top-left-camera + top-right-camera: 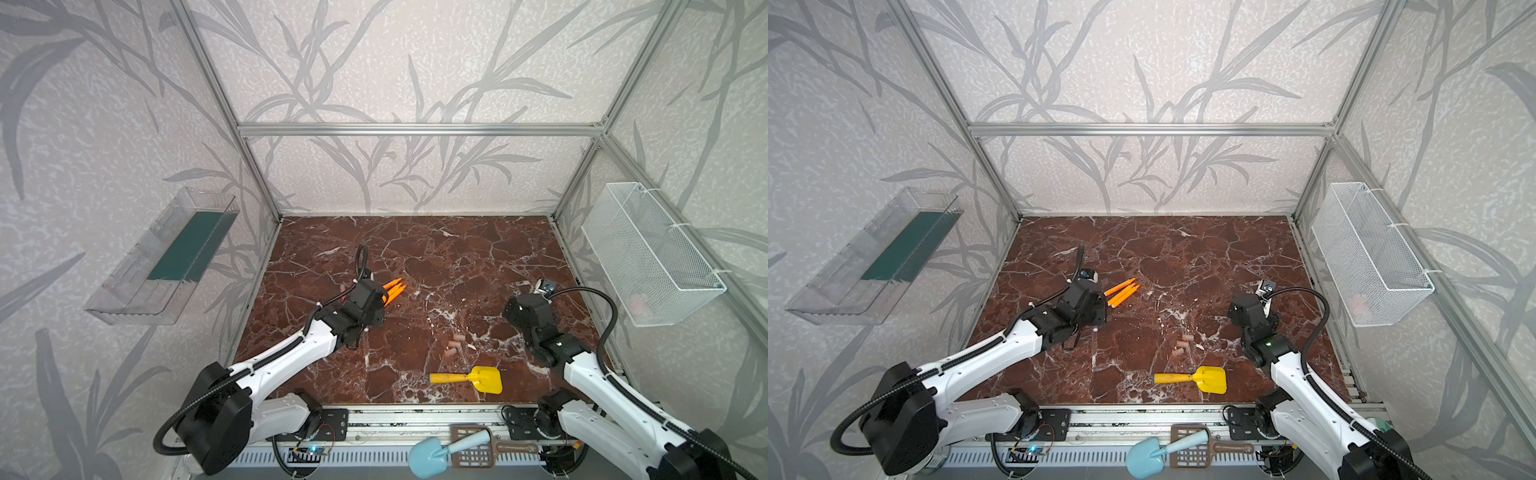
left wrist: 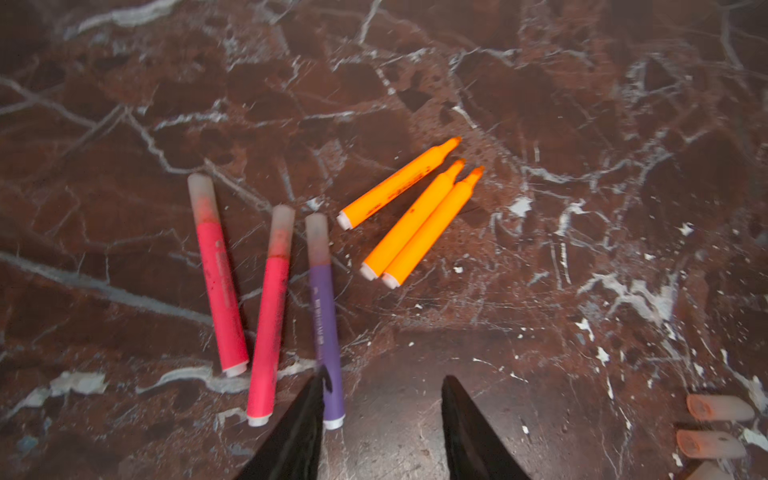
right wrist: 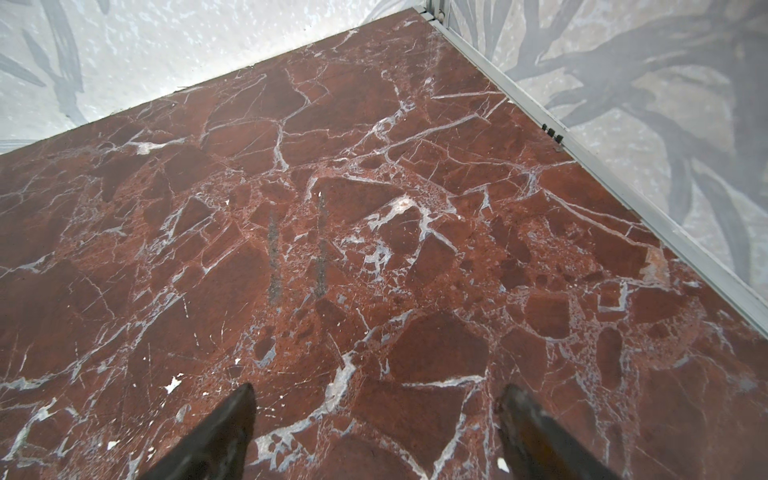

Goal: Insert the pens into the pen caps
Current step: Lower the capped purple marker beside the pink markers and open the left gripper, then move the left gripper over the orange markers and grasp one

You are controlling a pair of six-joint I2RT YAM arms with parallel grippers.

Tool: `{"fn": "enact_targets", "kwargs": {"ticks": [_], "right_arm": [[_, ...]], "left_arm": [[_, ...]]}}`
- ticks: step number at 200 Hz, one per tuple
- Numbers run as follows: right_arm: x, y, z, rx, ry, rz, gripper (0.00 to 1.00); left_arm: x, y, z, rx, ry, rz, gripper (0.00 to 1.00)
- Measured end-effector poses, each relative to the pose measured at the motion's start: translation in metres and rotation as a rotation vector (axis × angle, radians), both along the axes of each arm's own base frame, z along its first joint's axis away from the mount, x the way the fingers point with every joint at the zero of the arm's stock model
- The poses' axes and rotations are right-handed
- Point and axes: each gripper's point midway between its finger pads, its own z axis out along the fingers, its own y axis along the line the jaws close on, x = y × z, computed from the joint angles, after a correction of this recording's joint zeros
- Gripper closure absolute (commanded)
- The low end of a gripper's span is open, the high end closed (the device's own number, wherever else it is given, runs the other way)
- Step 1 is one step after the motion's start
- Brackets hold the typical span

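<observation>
In the left wrist view, three uncapped orange pens (image 2: 409,212) lie side by side on the marble. Beside them lie two pink-red pens (image 2: 218,274) and a purple pen (image 2: 326,324), each wearing a translucent cap. My left gripper (image 2: 385,374) is open just short of them with nothing between its fingers; one finger overlaps the purple pen's white end. Three loose pen caps (image 2: 719,408) lie off to one side and show in both top views (image 1: 455,345) (image 1: 1183,345). My right gripper (image 3: 378,387) is open over bare marble near the right wall.
A yellow toy shovel (image 1: 469,379) lies near the front edge, close to the loose caps. A blue shovel (image 1: 436,455) and a brown scoop rest on the front rail. A white mesh basket (image 1: 652,253) hangs on the right wall, a clear tray (image 1: 162,257) on the left.
</observation>
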Motion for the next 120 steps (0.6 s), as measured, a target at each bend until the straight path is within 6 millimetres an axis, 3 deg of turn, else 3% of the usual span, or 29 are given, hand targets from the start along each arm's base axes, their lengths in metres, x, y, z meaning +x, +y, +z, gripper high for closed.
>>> {"fn": "enact_targets", "kwargs": {"ticks": [34,90,120], "right_arm": [[0.000,0.000,0.002,0.005,-0.011,0.001,0.10],[-0.001,0.000,0.002,0.006,-0.015,0.001,0.10],[-0.001,0.000,0.002,0.007,-0.014,0.004,0.10]], "left_arm": [[-0.005,-0.025,0.009,0.015,-0.057,-0.114,0.44],[0.006,-0.039,-0.026,0.109,0.018,-0.162,0.38],[0.020,-0.039,-0.025,0.164,0.015,-0.126,0.35]]}}
